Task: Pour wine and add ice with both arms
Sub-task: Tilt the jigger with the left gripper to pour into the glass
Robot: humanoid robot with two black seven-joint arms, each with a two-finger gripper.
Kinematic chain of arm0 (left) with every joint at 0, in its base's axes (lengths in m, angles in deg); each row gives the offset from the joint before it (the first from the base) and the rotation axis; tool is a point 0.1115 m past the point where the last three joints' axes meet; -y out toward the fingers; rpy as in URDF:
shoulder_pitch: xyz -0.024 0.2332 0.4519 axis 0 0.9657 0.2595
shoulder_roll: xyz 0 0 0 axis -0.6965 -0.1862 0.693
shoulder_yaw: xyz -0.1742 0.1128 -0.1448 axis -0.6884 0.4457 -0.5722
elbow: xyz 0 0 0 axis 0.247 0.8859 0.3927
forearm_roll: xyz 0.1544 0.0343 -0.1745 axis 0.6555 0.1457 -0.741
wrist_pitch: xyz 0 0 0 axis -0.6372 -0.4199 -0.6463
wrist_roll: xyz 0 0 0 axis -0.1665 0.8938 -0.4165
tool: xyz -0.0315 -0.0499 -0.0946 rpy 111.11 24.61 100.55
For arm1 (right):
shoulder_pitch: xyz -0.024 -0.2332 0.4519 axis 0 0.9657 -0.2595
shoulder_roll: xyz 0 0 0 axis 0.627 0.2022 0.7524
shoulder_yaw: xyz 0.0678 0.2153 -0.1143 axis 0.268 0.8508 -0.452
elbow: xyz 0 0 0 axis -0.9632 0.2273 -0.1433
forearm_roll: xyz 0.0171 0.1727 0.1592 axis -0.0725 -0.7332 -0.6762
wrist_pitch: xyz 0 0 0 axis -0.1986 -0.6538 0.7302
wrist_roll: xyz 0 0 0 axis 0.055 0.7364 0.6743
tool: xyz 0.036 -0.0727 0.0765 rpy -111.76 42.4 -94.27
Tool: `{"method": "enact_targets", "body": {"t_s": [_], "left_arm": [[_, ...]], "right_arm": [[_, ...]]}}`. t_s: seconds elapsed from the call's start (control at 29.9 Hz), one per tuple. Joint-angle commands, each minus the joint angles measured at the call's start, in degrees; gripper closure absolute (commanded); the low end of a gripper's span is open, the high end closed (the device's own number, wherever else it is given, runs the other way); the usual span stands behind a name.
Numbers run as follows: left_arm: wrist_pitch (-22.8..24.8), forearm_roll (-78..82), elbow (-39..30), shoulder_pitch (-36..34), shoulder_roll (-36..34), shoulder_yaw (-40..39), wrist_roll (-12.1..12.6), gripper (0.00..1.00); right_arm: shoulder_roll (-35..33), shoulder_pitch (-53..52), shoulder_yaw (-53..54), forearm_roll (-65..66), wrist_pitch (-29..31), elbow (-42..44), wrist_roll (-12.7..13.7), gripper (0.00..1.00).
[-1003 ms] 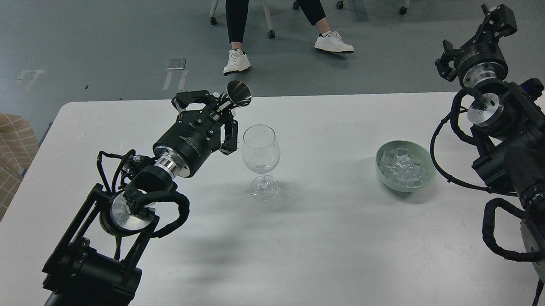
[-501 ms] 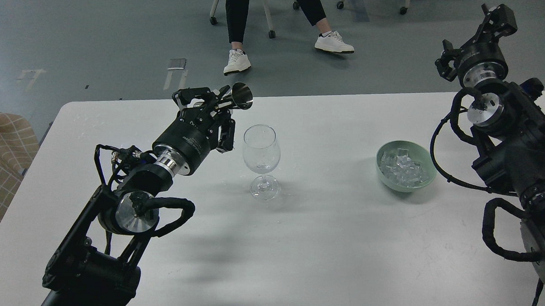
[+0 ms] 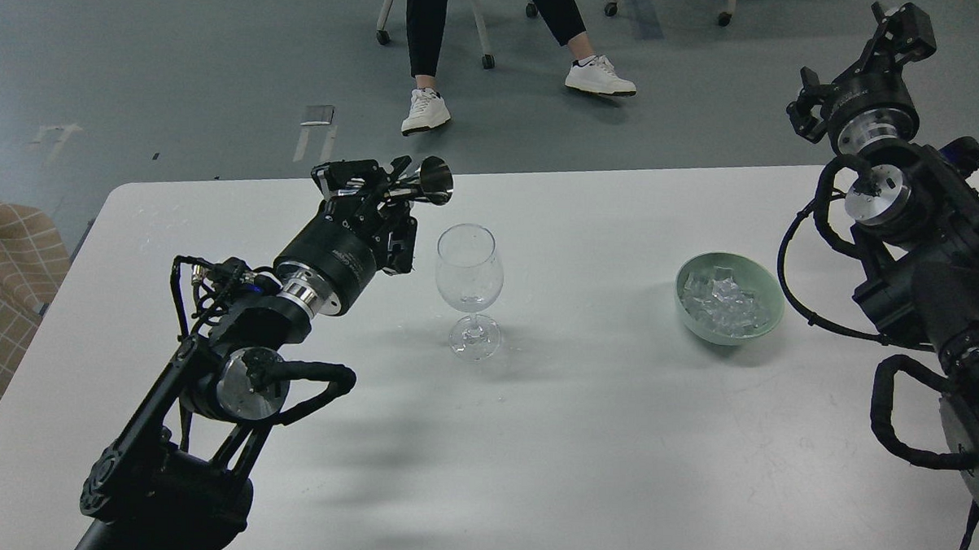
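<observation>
A clear stemmed wine glass (image 3: 469, 286) stands upright on the white table (image 3: 581, 441). Any wine in it is too faint to make out. My left gripper (image 3: 382, 191) is shut on a small steel measuring cup (image 3: 433, 180), held tilted on its side above and left of the glass rim, mouth toward the right. A pale green bowl (image 3: 769, 313) of clear ice cubes (image 3: 723, 301) sits right of the glass. My right gripper (image 3: 859, 64) is raised beyond the table's far right edge, well above the bowl; its fingers are spread wide open.
A seated person's legs and white shoes (image 3: 426, 110) and chair casters are on the grey floor beyond the table. A tan checked cushion (image 3: 5, 266) lies past the table's left edge.
My left wrist has rolled slightly, tipping the steel cup further onto its side by the glass rim. The left elbow has shifted. The right gripper has risen slightly.
</observation>
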Motion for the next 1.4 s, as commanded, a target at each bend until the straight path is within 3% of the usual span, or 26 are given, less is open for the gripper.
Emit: {"method": "enact_targets", "body": {"t_s": [0.0,0.67,1.04,1.37], "left_arm": [[0.1,1.5,0.1,-0.1,-0.1,0.4,-0.2,1.0],[2.1,10.9,2.7,-0.3,-0.3,3.4,-2.2,1.0],[5.6,17.4,2.6,-0.3,-1.5,3.4,-2.4,1.0],[5.9,27.1,2.6,-0.5,-1.9,5.5,-2.7,1.0]], "right_arm": [[-0.3,0.1,-0.1,0.0,0.0,0.0,0.0,0.0],[-0.5,0.4,-0.1,0.0,-0.3,-3.4,0.1,0.0],[-0.8,0.4,-0.1,0.0,-0.3,-3.5,0.1,0.0],[-1.4,0.9,0.0,-0.1,-0.3,-3.6,0.1,0.0]]}}
